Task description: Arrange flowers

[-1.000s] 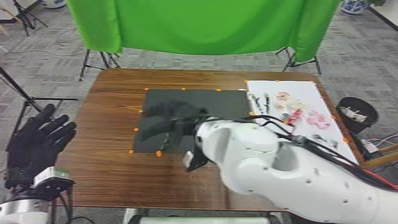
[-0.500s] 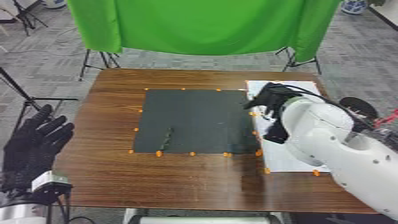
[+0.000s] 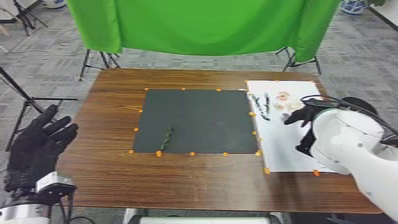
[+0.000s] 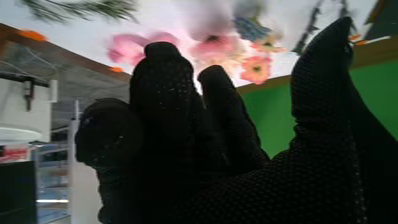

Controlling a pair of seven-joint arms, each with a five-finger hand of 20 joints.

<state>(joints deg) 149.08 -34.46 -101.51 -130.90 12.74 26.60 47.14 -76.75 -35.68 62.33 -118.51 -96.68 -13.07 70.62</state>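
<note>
The flowers (image 3: 282, 96) lie on a white sheet (image 3: 284, 161) at the right of the frame, small, loose-petalled and pale peach; in the right wrist view there are also pink blooms (image 4: 133, 44), an orange-pink one (image 4: 256, 69), a blue-grey one (image 4: 251, 29) and a feathery green sprig (image 4: 84, 9); dark thin stems (image 3: 265, 106) lie just beside the peach ones, along the sheet's left side.
A dark green stem (image 3: 167, 139) lies on the black mat (image 3: 200, 117), low on its left side, lengthwise in the frame; its lower end is near an orange marker (image 3: 159, 153).
The right robot hand (image 3: 302, 115) is over the sheet, fingers loosely extended, thumb well apart from them, with hold of nothing; it and its white arm (image 3: 342, 137) hide part of the sheet.
The left robot hand (image 3: 34, 152) is open at the left edge, beside the brown table (image 3: 178, 185), fingers straight, holding nothing; green cloth (image 3: 204, 30) hangs beyond the table; a black bin (image 3: 360, 103) stands at the right, partly behind the right arm, contents too hidden to tell.
</note>
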